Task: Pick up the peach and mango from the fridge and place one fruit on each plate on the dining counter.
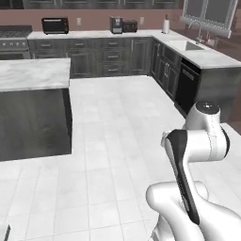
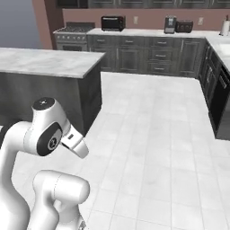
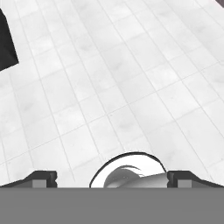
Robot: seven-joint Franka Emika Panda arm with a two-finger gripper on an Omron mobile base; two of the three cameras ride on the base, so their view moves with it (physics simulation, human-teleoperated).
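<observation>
Left base view: we see the dining counter (image 1: 33, 74), bare top, no plates or fruit on the part visible. Right base view: same counter, arm folded. Hand view: gripper (image 3: 112, 179) fully open, holding nothing, over floor tiles (image 3: 109, 65). We judge task barely started.

A black toaster oven (image 1: 55, 25) sits at the upper left on the marble wall counter (image 1: 94, 34), right of the steel range (image 1: 14, 41). Near the top middle stand a coffee machine (image 1: 116, 24) and a dark toaster (image 1: 130, 26), just beside each other. A paper towel roll (image 1: 165, 25) stands upright further right, with the sink (image 1: 188, 45) and its faucet (image 1: 199, 31) at the upper right. White floor tiles (image 1: 113, 141) cover the middle.
</observation>
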